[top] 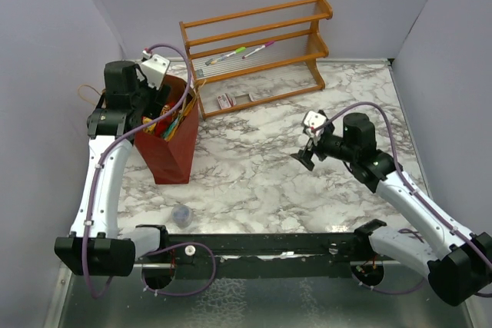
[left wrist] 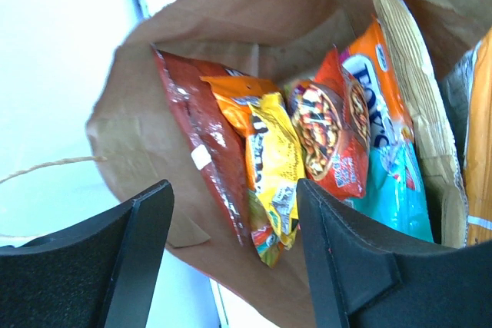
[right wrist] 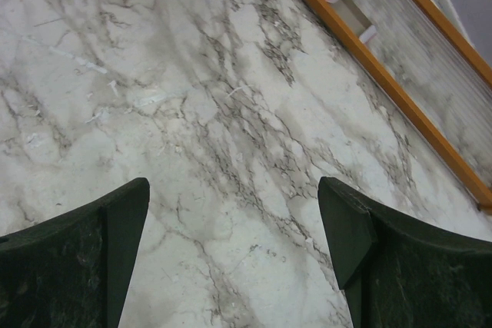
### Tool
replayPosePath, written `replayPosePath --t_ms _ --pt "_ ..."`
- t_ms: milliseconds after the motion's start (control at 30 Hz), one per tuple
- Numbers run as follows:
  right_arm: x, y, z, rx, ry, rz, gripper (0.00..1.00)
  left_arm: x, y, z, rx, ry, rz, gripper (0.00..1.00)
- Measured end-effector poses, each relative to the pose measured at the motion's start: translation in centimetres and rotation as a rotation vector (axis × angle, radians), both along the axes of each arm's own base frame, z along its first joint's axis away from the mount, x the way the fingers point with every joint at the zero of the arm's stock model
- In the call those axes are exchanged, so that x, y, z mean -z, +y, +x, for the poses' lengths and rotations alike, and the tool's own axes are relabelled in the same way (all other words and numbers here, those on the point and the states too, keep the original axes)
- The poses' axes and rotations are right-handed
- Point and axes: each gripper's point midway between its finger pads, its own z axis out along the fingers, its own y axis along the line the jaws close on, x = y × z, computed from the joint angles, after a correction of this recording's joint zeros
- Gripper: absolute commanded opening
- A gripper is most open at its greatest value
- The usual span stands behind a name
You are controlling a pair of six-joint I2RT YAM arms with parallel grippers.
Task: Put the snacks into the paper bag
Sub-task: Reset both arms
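At the near edge, the 2 arm bases sit on a dark rail, and just beyond it a small clear cup (top: pixel 181 215) stands on the marble table (top: pixel 254 182), left of centre.

Beyond the cup, on the left side, the dark-red paper bag (top: pixel 165 155) stands upright with its mouth open. The left gripper (left wrist: pixel 233 197) hangs directly over that mouth. Its 2 black fingers (left wrist: pixel 131 259) are spread wide with nothing between them, and the left wrist view looks at a slant past them into the brown inside of the bag. The snacks (left wrist: pixel 307 136) are inside, packed on edge side by side: a dark red packet (left wrist: pixel 192 136) towards the left wall, an orange and yellow packet (left wrist: pixel 269 159) beside it, a red packet with a round picture (left wrist: pixel 330 136), then an orange packet (left wrist: pixel 377 74) and a teal packet (left wrist: pixel 396 190) towards the right wall. A thin loop handle (left wrist: pixel 46 167) shows outside the bag on the left.

On the right side, at about the same depth, the right gripper (right wrist: pixel 232 190) hovers above bare marble with its fingers wide apart, holding nothing.

Farthest back, the wooden rack (top: pixel 261 44) stands against the rear wall. A green pen (top: pixel 227 55) and a pink pen (top: pixel 259 48) lie on its middle shelf, and a small red-and-white item (top: pixel 225 100) lies at its foot.
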Motion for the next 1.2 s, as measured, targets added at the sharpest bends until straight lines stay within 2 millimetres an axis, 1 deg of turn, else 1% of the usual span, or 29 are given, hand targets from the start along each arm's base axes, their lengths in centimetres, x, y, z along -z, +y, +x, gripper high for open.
replayPosePath --t_ms 33,67,100,133,200,367,433,567,700,767,900,1033,1100,1200 --pt "-0.1 -0.5 0.5 0.038 0.003 0.007 0.99 -0.6 0.1 0.1 -0.007 -0.028 -0.002 0.93" --pt "-0.2 -1.1 1.1 0.081 0.008 0.015 0.99 -1.3 0.1 0.1 -0.014 -0.061 -0.004 0.97" --pt "-0.4 -1.7 1.6 0.114 0.009 0.02 0.99 -1.9 0.2 0.1 -0.021 -0.087 -0.009 0.99" --pt "-0.5 -2.2 2.0 0.149 0.013 0.027 0.99 -2.7 0.3 0.1 -0.033 -0.13 -0.017 0.99" --pt "-0.8 -3.5 3.1 0.225 0.022 0.042 0.99 -3.4 0.4 -0.2 -0.047 -0.188 -0.028 0.99" --pt "-2.1 -6.4 5.2 0.4 0.034 0.085 0.99 -4.1 0.4 -0.9 -0.073 -0.29 -0.066 0.99" --pt "-2.6 -7.0 5.6 0.447 0.031 0.101 0.99 -4.3 0.4 -1.0 -0.079 -0.319 -0.086 0.99" --pt "-3.7 -7.8 6.3 0.518 0.025 0.127 0.99 -4.6 0.1 -0.7 -0.089 -0.364 -0.127 0.99" --pt "-4.3 -8.3 7.2 0.581 0.033 0.146 0.99 -4.3 -0.2 -0.3 -0.085 -0.38 -0.159 0.99" --pt "-4.3 -8.6 7.9 0.615 0.044 0.151 0.99 -4.0 -0.4 -0.2 -0.077 -0.379 -0.165 0.99" --pt "-4.1 -9.0 9.5 0.681 0.072 0.142 0.99 -4.0 -0.9 -0.1 -0.051 -0.4 -0.178 0.99" --pt "-4.4 -9.4 11.2 0.731 0.088 0.115 0.99 -5.1 -1.4 -0.7 -0.027 -0.449 -0.202 0.99" --pt "-4.8 -9.5 11.5 0.743 0.088 0.11 0.99 -5.8 -1.6 -0.9 -0.017 -0.475 -0.217 0.99" --pt "-5.5 -9.5 11.6 0.746 0.079 0.117 0.99 -6.4 -1.9 -1.1 -0.008 -0.496 -0.239 0.99"
